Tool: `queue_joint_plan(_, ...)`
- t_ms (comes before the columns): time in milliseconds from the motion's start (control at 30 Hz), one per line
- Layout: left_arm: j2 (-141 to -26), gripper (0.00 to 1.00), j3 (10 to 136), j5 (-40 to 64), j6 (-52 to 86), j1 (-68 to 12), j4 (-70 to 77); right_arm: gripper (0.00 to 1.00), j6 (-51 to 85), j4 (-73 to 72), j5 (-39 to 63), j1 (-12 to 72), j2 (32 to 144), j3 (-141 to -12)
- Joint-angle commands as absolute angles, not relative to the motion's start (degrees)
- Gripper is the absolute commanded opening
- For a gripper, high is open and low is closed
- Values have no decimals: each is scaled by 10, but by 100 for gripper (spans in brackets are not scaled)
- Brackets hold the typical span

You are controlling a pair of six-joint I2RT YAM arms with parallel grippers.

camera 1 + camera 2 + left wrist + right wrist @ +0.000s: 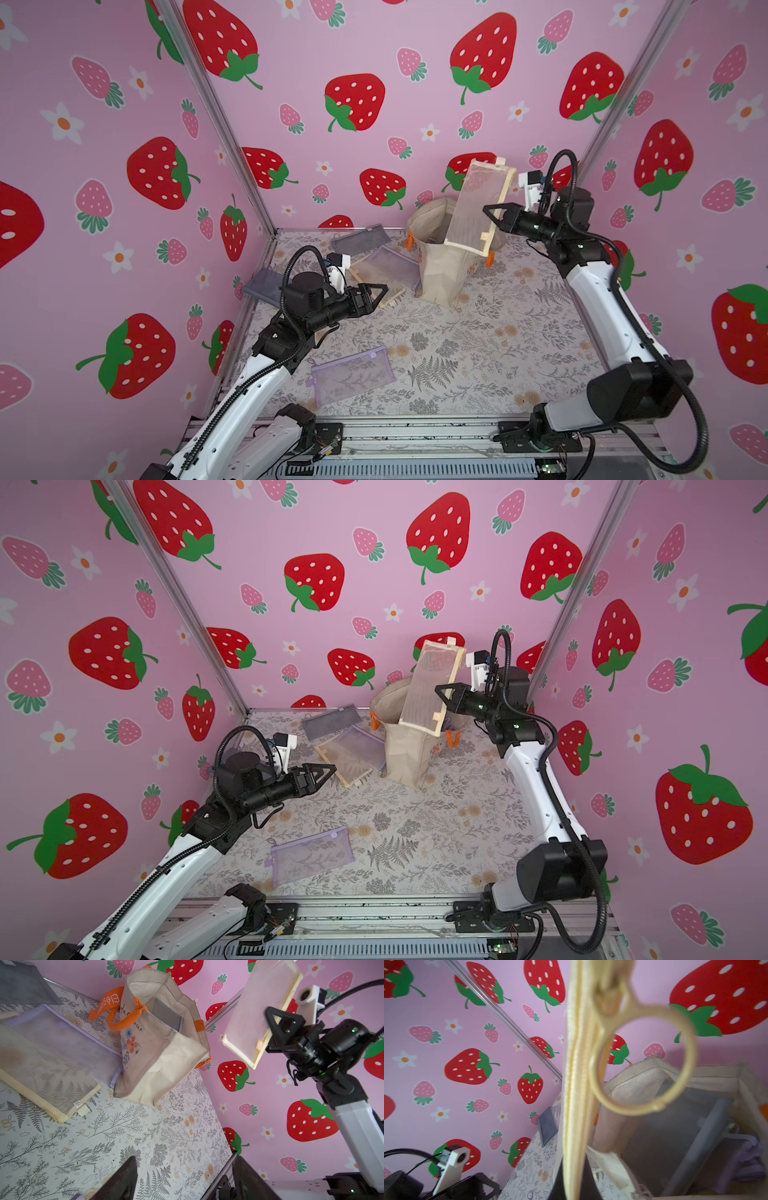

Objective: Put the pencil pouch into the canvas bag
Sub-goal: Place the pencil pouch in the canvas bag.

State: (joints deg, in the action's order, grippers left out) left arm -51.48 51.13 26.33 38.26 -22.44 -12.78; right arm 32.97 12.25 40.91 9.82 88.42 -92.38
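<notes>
Right hand (490,214) is clamped tight on the zipper edge of the cream mesh pencil pouch (473,203) and has it up in the air, long axis near upright with a slight lean. Its lower end hangs just short of the open mouth of the canvas bag (440,270) standing on the bench (478,353), clear of the rim. The mouth lies below and just ahead, so this looks like an end-first slide down. Left hand (380,293), fingers spread and empty, hovers well above the bench.
</notes>
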Motion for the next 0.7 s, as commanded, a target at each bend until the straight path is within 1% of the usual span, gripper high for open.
queue_joint_plan(0, -505, 75, 517, 257, 357, -224, -151, 0, 278, 186, 400, 83, 955, -991)
queue_joint_plan(167, -501, 75, 525, 259, 352, -224, -160, 0, 243, 229, 390, 79, 1060, -1114)
queue_joint_plan(300, -496, 75, 532, 255, 346, -223, -168, 0, 224, 227, 378, 78, 1118, -1151)
queue_joint_plan(367, -498, 75, 536, 251, 343, -222, -172, 0, 220, 234, 390, 79, 1141, -1164)
queue_joint_plan(467, -504, 75, 538, 252, 342, -220, -169, 0, 213, 237, 408, 83, 1157, -1156)
queue_joint_plan(667, -526, 75, 535, 263, 354, -220, -140, 0, 209, 208, 406, 100, 1141, -1071)
